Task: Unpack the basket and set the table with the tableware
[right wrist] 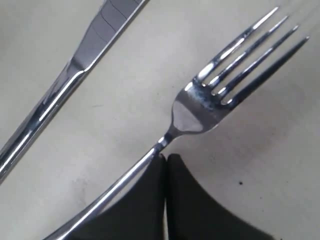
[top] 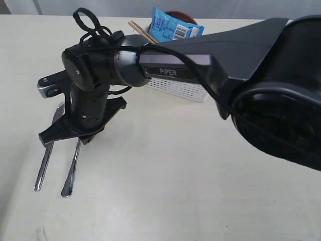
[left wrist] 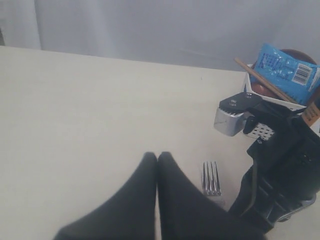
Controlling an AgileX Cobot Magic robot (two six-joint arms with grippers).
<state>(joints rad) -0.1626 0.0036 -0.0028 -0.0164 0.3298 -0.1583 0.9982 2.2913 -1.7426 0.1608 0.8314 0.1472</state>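
On the pale table (top: 175, 175) a steel knife (top: 47, 150) and a steel fork (top: 72, 170) lie side by side at the left. My right gripper (top: 84, 136) points down over them, shut and empty. In the right wrist view its tips (right wrist: 166, 159) rest beside the fork's neck (right wrist: 192, 117), with the knife (right wrist: 75, 70) further off. The white basket (top: 180, 89) stands behind the right arm and holds wooden chopsticks (top: 141, 31) and a brown plate (top: 183, 16). My left gripper (left wrist: 157, 155) is shut on nothing, well above the table.
A blue snack packet (top: 173, 27) leans in the basket over the plate. The right arm (top: 210, 55) stretches across the table from the right and hides most of the basket. In the left wrist view the basket (left wrist: 260, 131) and packet (left wrist: 285, 67) sit behind that arm.
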